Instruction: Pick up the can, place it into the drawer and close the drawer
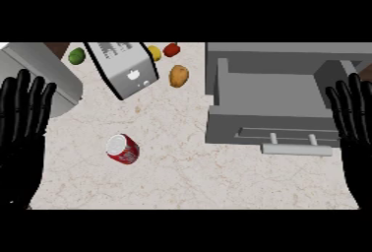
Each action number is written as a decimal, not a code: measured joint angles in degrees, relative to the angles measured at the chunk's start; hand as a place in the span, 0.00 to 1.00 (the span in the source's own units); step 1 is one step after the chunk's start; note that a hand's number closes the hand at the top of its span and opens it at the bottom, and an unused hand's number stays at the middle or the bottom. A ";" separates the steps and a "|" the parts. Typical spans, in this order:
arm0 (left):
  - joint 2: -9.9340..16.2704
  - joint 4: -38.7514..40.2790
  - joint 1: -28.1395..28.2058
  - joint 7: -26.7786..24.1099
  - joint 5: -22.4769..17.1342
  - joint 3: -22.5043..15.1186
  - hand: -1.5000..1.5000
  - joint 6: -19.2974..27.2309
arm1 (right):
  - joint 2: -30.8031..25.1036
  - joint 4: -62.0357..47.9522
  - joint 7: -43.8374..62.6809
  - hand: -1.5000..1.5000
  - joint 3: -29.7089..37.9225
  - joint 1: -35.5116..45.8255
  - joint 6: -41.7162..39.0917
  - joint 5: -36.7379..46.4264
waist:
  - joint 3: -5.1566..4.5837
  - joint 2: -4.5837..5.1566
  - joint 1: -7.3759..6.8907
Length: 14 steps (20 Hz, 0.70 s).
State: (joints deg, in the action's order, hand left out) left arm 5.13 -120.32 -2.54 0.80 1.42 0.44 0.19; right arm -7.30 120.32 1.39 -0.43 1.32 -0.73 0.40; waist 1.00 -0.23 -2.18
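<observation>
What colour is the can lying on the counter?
The can is red with a silvery-white top, seen in the head view.

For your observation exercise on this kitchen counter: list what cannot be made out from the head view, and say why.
- Drawer interior: its front wall hides the near part of the floor.
- Yellow fruit: mostly hidden behind the tilted silver box.
- Red can: label too small to read.
- Left hand and right hand: palms cut off by the side edges.
</observation>
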 measured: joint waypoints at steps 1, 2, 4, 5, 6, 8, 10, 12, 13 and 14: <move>0.38 0.37 -0.38 -0.23 -1.39 -0.15 0.00 -1.31 | 0.35 -0.33 -0.92 0.00 -0.41 -0.52 -0.19 -0.01 | -0.21 0.06 0.50; 1.22 1.12 -0.94 -0.73 -3.60 -0.66 0.00 -3.83 | 0.43 -1.01 -1.16 0.00 -0.34 0.12 -0.37 -0.39 | -0.41 0.20 0.87; 2.98 1.35 -1.63 -1.19 -9.07 -3.11 0.00 -10.27 | 0.93 -1.20 -0.97 0.00 -0.96 0.32 -0.41 -0.70 | -0.76 0.32 1.84; 3.60 1.58 -1.98 -1.45 -11.71 -5.05 0.00 -13.65 | 1.13 -1.21 -0.92 0.00 -1.29 0.37 -0.57 -0.98 | -0.90 0.42 2.62; 4.25 1.84 -2.42 -1.65 -14.33 -7.13 0.00 -17.10 | 1.34 -1.22 -0.89 0.00 -1.62 0.60 -0.70 -1.24 | -1.03 0.59 3.48; 8.15 4.11 -1.76 0.09 -17.04 -9.43 0.00 -23.47 | 2.06 -2.67 1.09 0.00 -0.61 -1.14 0.93 -1.01 | -1.11 1.15 4.85; 12.52 6.10 -0.98 1.00 -20.95 -10.03 0.00 -30.06 | 2.54 -3.51 3.01 0.00 0.52 -2.61 2.55 -0.60 | -1.16 1.20 5.02; 17.16 8.80 -0.68 0.76 -25.58 -8.81 0.00 -36.68 | 2.71 -3.60 4.62 0.00 1.76 -4.04 3.60 -0.70 | -1.18 1.10 4.94; 19.50 10.53 -0.76 0.33 -28.07 -7.70 0.00 -39.95 | 2.53 -3.33 5.38 0.00 2.52 -4.80 3.71 -1.18 | -1.17 1.04 4.93; 21.97 12.41 -1.10 0.05 -30.86 -6.25 0.00 -43.01 | 2.29 -2.86 6.11 0.00 3.14 -5.65 3.72 -1.57 | -1.16 0.95 4.86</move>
State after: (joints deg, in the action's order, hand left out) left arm 27.10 -107.91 -3.64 0.85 -29.44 -5.81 -42.83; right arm -5.01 117.46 7.50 2.71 -4.33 2.99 -1.17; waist -0.15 0.71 2.68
